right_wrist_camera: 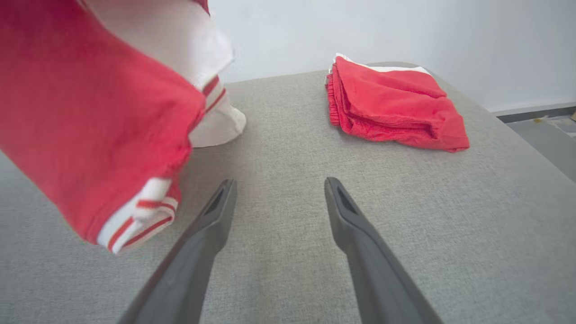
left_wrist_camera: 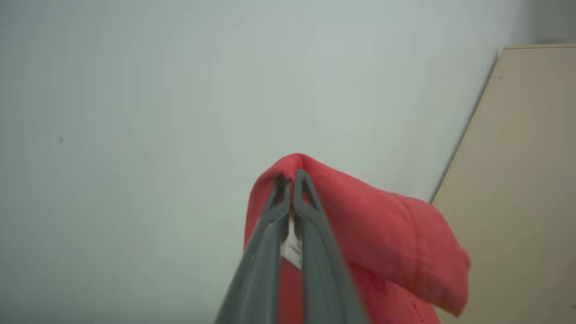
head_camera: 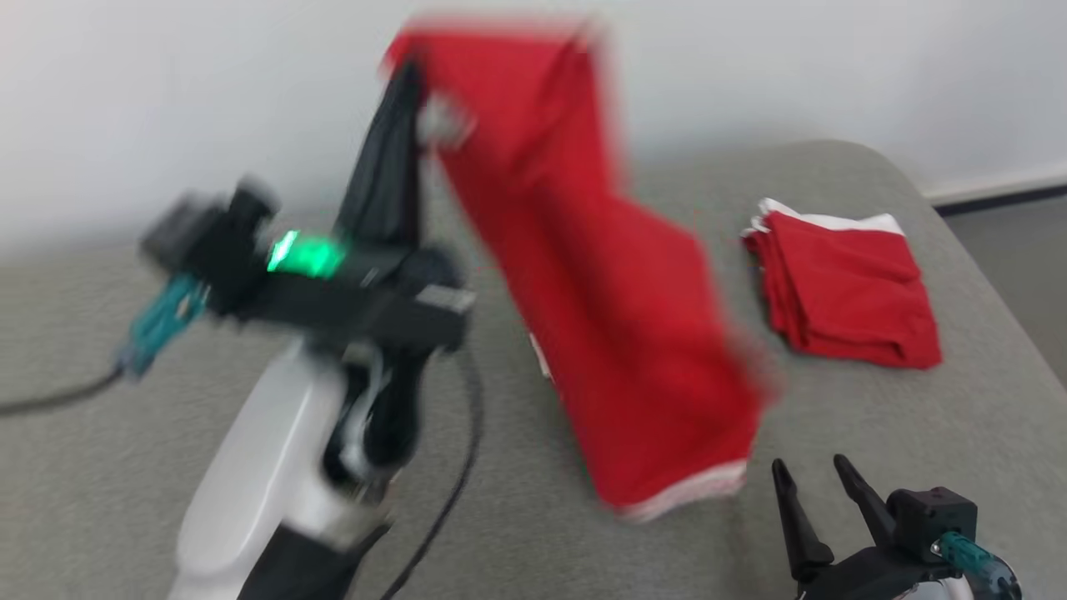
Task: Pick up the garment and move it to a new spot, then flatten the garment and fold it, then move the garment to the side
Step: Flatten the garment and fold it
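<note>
My left gripper (head_camera: 408,79) reaches up high, jaws clenched on the red white-trimmed cloth garment (head_camera: 617,317); my right gripper (head_camera: 813,471) hangs low, jaws released, empty.

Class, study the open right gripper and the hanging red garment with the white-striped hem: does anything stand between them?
Nothing visible does. Only bare grey fabric surface lies between the right gripper and the hanging red garment. The folded red cloth pile sits off to the right, clear of that gap.

Hanging garment (head_camera: 617,275) over padded surface (head_camera: 917,433), folded pile (head_camera: 842,283) on surface, right of garment
</note>
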